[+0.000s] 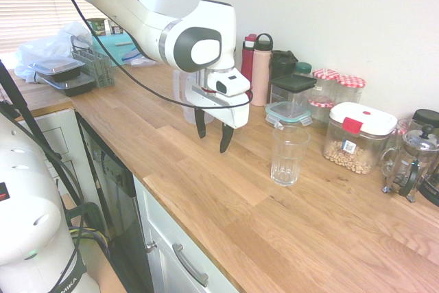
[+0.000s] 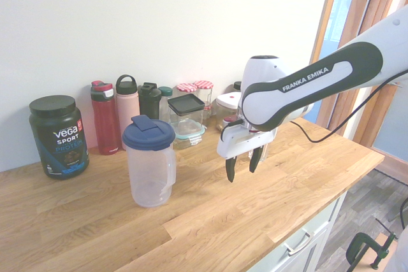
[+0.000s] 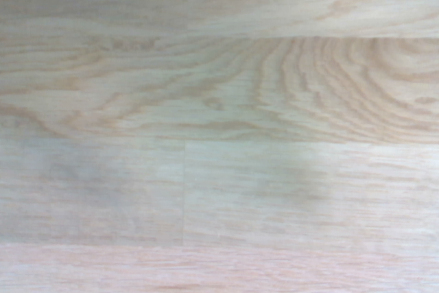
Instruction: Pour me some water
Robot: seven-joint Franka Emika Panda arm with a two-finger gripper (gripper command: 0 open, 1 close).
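Fingers (image 1: 214,136) of the arm are spread, with nothing between them, and point down above the bench (image 2: 210,221). The pitcher (image 2: 150,164), fitted with a blue lid (image 2: 149,133), stands upright on the bench to one side of the fingers; the drinking glass (image 1: 289,156) stands upright on the other side, apart from them.

Bare wood extends from the glass to the bench's front edge, above the white cabinet fronts (image 1: 168,245). A further bare strip runs between the pitcher and the front edge. Along the wall, the row of containers bounds the working area at the rear.

Count, bench items: one pitcher; one drinking glass; one black protein tub (image 2: 59,137); one red bottle (image 2: 106,119); one pink bottle (image 2: 128,107); one French press (image 1: 411,162); one white-lidded container of beige pieces (image 1: 357,138) with a red clip. Two black-lidded trays (image 1: 67,76) lie at the far end, beside one grey rack (image 1: 96,66) and a plastic bag (image 1: 51,51). The wrist view shows wood grain only.
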